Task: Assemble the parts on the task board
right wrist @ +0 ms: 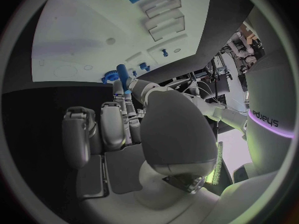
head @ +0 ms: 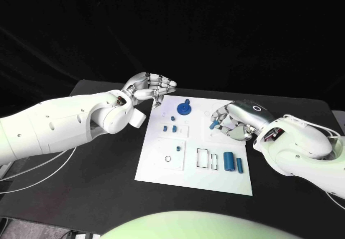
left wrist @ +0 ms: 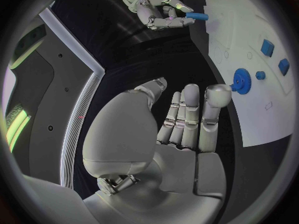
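The white task board [head: 162, 169] lies mid-table, also seen in the wrist views [left wrist: 264, 109] [right wrist: 74, 40]. A blue gear [head: 185, 108] [left wrist: 240, 79] [right wrist: 110, 77] stands near its far edge. My right hand [head: 236, 119] [left wrist: 156, 7] [right wrist: 124, 129] hovers over the board's far right part and pinches a small blue peg [head: 213, 125] [left wrist: 196, 16] [right wrist: 122, 69] between thumb and fingers. My left hand [head: 151, 87] [left wrist: 181, 119] hangs beside the board's far left corner, fingers curled in, holding nothing.
Small blue parts [head: 169, 128] sit in the board's left sockets, another [head: 177, 148] lower down. A blue cylinder [head: 229, 160] and a slim blue bar [head: 239, 164] lie at the board's right side beside two rectangular recesses [head: 206, 158]. Black table [head: 86, 199] surrounds the board.
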